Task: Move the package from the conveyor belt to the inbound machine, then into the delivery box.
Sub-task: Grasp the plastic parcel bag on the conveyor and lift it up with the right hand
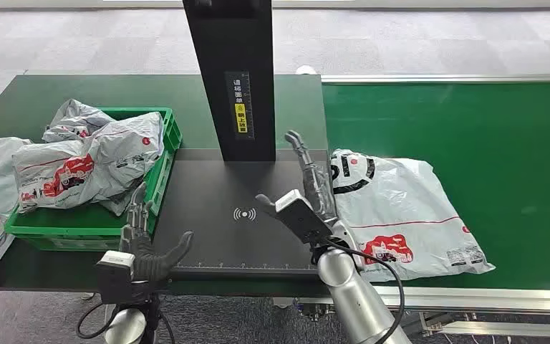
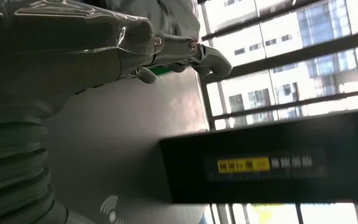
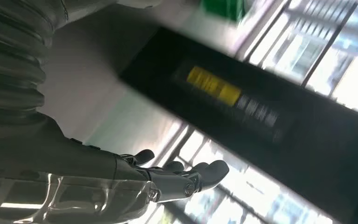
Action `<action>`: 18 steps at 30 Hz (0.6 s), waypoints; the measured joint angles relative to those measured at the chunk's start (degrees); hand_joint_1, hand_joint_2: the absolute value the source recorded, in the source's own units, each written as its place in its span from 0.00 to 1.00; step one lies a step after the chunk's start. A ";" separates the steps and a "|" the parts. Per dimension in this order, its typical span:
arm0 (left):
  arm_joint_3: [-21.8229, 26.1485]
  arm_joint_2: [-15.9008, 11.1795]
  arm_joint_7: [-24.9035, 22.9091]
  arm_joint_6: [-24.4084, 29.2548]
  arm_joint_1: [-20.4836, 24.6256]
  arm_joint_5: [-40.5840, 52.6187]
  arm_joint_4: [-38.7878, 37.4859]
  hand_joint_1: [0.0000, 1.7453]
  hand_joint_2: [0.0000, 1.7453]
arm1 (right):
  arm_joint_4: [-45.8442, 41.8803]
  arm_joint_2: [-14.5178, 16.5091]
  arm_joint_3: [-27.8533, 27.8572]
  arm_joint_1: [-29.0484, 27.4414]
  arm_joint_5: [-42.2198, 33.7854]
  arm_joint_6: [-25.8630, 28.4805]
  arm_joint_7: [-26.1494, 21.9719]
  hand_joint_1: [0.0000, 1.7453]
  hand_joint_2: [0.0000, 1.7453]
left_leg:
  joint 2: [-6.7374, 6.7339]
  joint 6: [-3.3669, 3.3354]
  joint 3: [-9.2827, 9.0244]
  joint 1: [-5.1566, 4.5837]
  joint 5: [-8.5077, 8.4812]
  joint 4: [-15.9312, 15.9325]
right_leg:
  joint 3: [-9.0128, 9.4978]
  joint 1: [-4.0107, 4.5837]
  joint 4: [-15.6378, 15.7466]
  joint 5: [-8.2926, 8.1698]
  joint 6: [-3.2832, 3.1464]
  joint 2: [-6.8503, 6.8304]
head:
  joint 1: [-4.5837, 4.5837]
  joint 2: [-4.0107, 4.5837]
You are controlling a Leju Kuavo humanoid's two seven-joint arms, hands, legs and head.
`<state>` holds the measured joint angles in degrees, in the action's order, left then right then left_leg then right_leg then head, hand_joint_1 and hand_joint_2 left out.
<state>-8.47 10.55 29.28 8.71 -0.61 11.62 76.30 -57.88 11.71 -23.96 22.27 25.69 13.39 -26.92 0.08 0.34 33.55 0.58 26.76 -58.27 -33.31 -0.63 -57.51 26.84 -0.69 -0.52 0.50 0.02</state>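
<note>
The package (image 1: pixel 401 211) lies flat on the green belt (image 1: pixel 487 136), just beside the black machine (image 1: pixel 243 208). The right hand (image 1: pixel 308 193) hovers at the package's near edge, fingers spread and empty. The left hand (image 1: pixel 143 247) (also empty, fingers apart) hangs beside the green box (image 1: pixel 165 143), which holds bags (image 1: pixel 86 161).

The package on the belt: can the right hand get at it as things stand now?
Probably yes. The right hand is open and holds nothing, right beside the package, which lies flat on the belt with nothing on top and nothing between them.
</note>
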 joint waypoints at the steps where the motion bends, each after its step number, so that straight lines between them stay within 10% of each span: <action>1: -0.55 0.18 -0.06 -0.03 0.34 0.08 -0.29 0.00 1.00 | -0.63 -0.60 0.42 -0.38 0.59 0.27 0.04 0.00 1.00 | -0.04 -0.01 0.00 -0.01 0.01 -0.01 | 0.00 -0.02 0.00 -0.01 0.02 0.05 | -0.01 0.00; 18: -5.74 0.89 1.80 -0.54 0.81 -2.38 -3.87 0.00 1.00 | 9.30 -9.04 9.22 7.83 11.72 9.25 10.64 0.00 1.00 | -0.26 -0.05 -0.01 -0.03 0.03 -0.04 | -0.09 -0.07 -0.01 -0.09 0.08 0.30 | 0.02 0.00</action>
<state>-14.21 11.44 31.08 8.17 0.20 9.24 72.43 -48.58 2.67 -14.74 30.10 37.41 22.64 -16.27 -0.18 0.29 33.54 0.55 26.78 -58.31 -33.40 -0.70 -57.52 26.75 -0.61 -0.21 0.52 0.02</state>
